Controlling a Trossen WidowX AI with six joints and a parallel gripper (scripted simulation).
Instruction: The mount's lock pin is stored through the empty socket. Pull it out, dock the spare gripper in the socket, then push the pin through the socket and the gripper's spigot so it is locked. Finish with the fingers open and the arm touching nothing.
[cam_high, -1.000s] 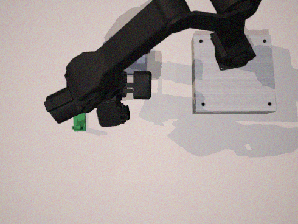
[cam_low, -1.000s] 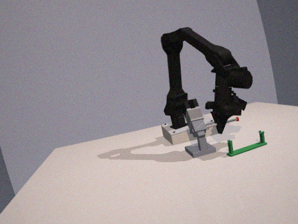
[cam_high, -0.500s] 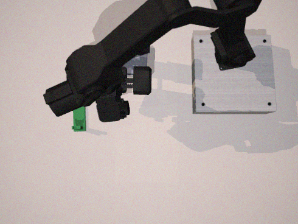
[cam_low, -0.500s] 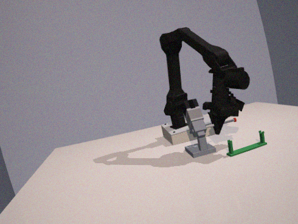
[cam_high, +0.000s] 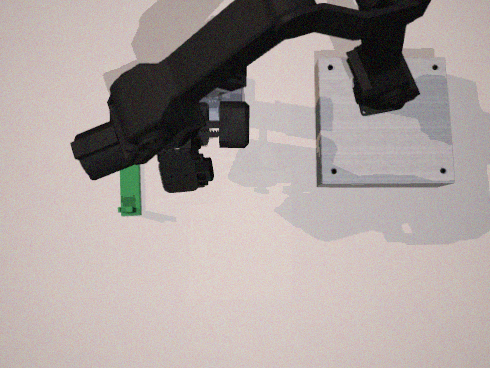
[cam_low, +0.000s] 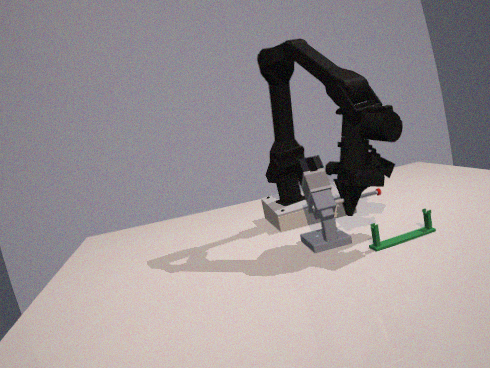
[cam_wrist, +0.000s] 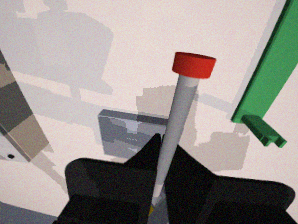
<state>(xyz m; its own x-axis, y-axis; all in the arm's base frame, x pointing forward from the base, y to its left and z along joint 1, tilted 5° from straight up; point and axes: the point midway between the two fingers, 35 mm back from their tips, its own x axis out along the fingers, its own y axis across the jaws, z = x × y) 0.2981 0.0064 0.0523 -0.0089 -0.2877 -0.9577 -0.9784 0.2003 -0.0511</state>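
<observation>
My gripper (cam_low: 351, 210) (cam_wrist: 160, 138) is shut on the grey lock pin (cam_low: 367, 194) (cam_wrist: 177, 110), whose red head (cam_low: 378, 191) (cam_wrist: 194, 65) sticks out beyond the fingers. The mount's base (cam_low: 312, 244) (cam_wrist: 120, 135) stands on the table beside the gripper. It carries the tilted grey socket (cam_low: 322, 200) on a post. The spare gripper (cam_low: 317, 180) sits in the socket's upper end, its dark jaws pointing up. The pin runs from my fingers toward the socket's side. Its far end is hidden, and I cannot tell whether it is in the socket.
The green rack (cam_high: 131, 182) (cam_low: 405, 241) (cam_wrist: 272, 70), with its upright forks, stands empty on the table on the pin head's side of the mount. The arm's pale base block (cam_high: 385, 150) (cam_low: 287, 220) is behind the mount in the exterior view. The arm hides much of the mount in the top view.
</observation>
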